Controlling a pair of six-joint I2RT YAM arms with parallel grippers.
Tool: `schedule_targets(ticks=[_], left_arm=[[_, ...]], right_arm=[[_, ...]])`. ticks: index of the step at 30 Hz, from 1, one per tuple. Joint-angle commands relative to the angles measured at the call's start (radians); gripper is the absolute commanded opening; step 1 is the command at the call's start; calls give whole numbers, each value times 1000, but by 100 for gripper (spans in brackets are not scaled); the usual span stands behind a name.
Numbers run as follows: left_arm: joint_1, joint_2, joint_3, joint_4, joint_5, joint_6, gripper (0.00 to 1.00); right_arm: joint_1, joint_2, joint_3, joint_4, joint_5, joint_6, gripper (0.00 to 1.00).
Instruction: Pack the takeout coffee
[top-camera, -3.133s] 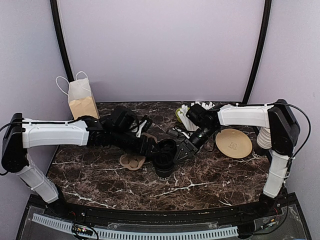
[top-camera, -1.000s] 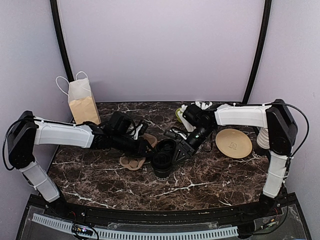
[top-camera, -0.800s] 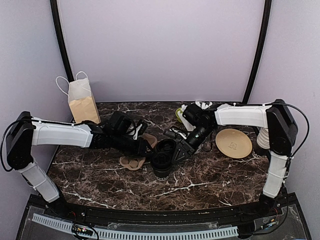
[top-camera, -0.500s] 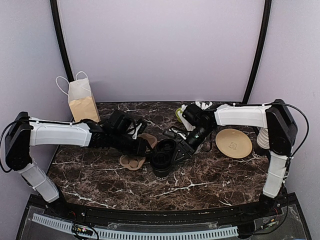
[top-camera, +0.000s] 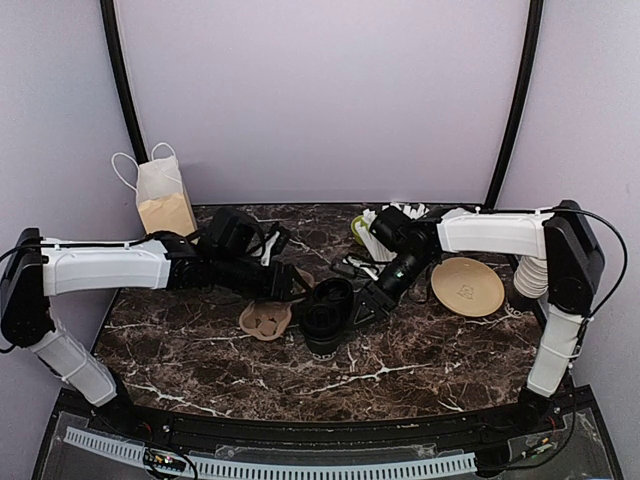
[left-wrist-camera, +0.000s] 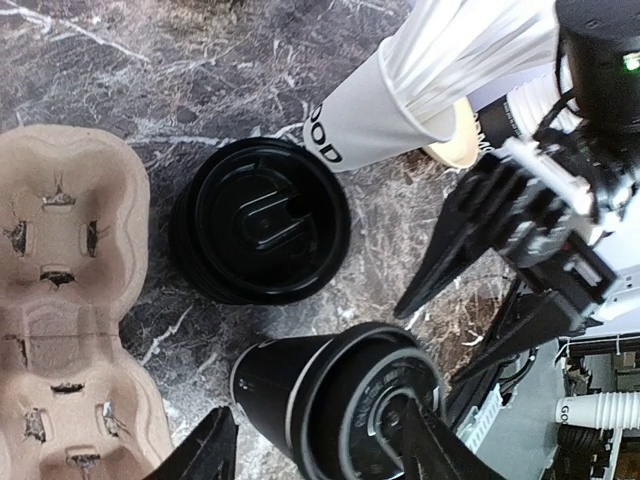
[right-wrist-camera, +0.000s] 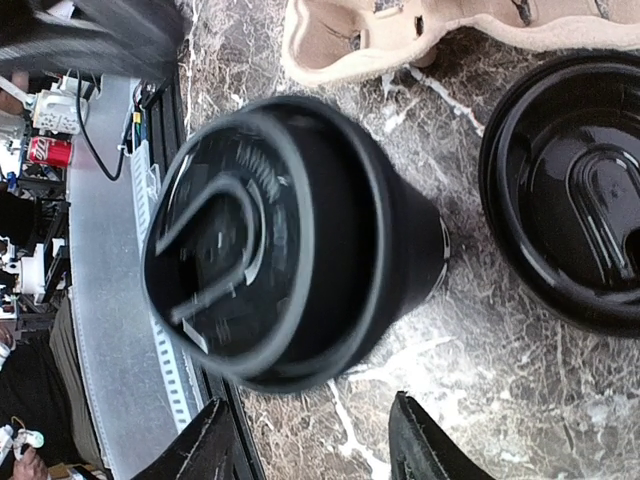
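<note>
The takeout coffee (top-camera: 322, 326), a black paper cup with a black lid, stands upright on the marble near the table's middle. In the left wrist view the cup (left-wrist-camera: 335, 410) sits between my left gripper's (left-wrist-camera: 320, 455) spread fingers. The left finger is clear of the cup's wall and the right one crosses in front of the lid. My right gripper (right-wrist-camera: 320, 450) is open too, with bare marble between its fingers and the cup (right-wrist-camera: 290, 240) just ahead. From above, the left gripper (top-camera: 298, 288) and the right gripper (top-camera: 362, 305) flank the cup.
A stack of black lids (top-camera: 336, 294) lies just behind the cup. A tan pulp cup carrier (top-camera: 265, 318) is to its left. A paper bag (top-camera: 165, 205) stands back left. A white cup with straws (top-camera: 375, 235), a tan plate (top-camera: 467, 285) and stacked white cups (top-camera: 527, 280) are on the right.
Both grippers have spread their jaws wider around the cup. The left arm has drawn back a little to the left. The cup stays standing on the marble.
</note>
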Motion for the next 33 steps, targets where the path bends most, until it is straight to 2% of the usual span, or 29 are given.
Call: schedule_targets(ticks=[1, 5, 12, 23, 33], left_arm=[[-5, -86, -13, -65, -16, -15, 60], [-4, -132, -56, -123, -17, -86, 60], [-6, -224, -196, -71, 55, -222, 53], [-9, -151, -223, 81, 159, -251, 48], [-9, -51, -173, 81, 171, -219, 47]], right_arm=[[11, -43, -25, 0, 26, -32, 54], [11, -47, -13, 9, 62, -38, 47], [11, -22, 36, 35, 158, -16, 41], [11, 0, 58, 41, 199, -10, 41], [11, -11, 56, 31, 165, -18, 41]])
